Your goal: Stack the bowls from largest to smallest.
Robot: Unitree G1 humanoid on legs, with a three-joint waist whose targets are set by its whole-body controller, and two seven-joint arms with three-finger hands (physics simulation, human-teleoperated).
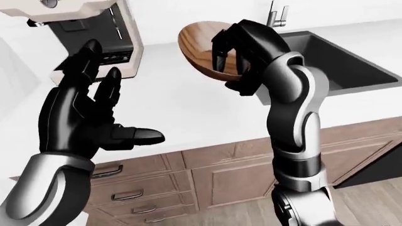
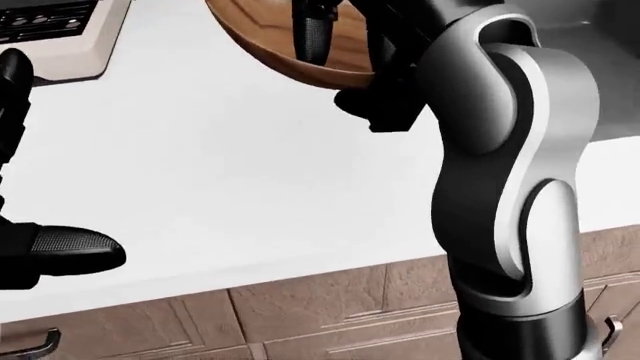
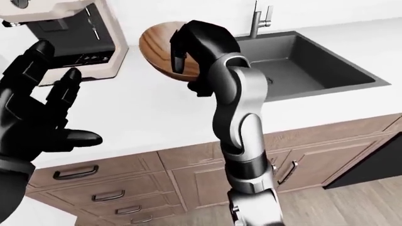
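One round brown wooden bowl (image 1: 204, 52), nothing inside but my black right hand's (image 1: 242, 44) fingers clamped over its rim, hangs tilted above the white countertop (image 2: 230, 172) beside the dark sink (image 3: 301, 66), my left hand (image 1: 85, 117) splayed wide.
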